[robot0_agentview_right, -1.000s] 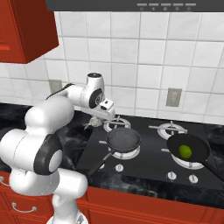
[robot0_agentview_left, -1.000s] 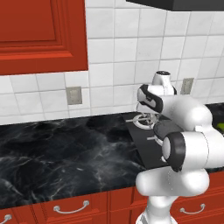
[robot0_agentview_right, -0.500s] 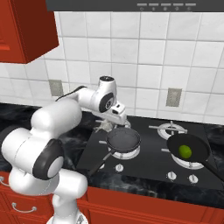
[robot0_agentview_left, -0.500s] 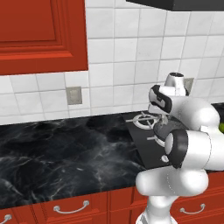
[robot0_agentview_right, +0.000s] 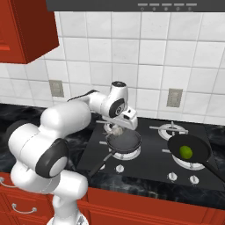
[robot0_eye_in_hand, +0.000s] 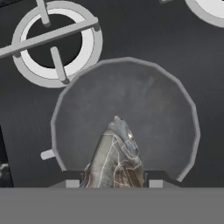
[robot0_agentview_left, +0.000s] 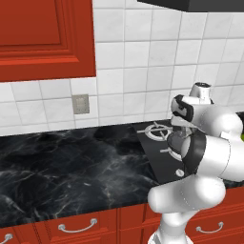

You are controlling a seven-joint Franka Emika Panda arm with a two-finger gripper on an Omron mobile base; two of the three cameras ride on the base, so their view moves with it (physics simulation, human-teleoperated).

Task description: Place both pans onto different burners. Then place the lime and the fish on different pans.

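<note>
My gripper [robot0_agentview_right: 117, 129] is shut on the fish [robot0_agentview_right: 116, 130], a pale grey-tan fish hanging head-down just above the grey-black pan [robot0_agentview_right: 128, 142]. That pan sits on the front left burner, its long handle pointing toward the counter's front edge. In the hand view the fish [robot0_eye_in_hand: 116, 157] points out from between my fingertips [robot0_eye_in_hand: 72, 178] over the pan's [robot0_eye_in_hand: 131, 109] round grey floor, with a bare burner [robot0_eye_in_hand: 57, 43] beyond. The black pan [robot0_agentview_right: 197, 147] rests on the front right burner and holds the lime [robot0_agentview_right: 186, 152].
The back right burner [robot0_agentview_right: 173, 130] stands bare on the black cooktop [robot0_agentview_right: 149, 165]. Silver knobs [robot0_agentview_right: 172, 176] line its front edge. My own arm blocks much of the cooktop [robot0_agentview_left: 159, 162] in the left base view, where one burner [robot0_agentview_left: 155, 129] shows. Dark marble counter [robot0_agentview_left: 71, 162] stretches left.
My arm has swung right along the back of the cooktop, carrying the fish from behind the pan to just over its far rim. The pans and the lime have stayed put.
</note>
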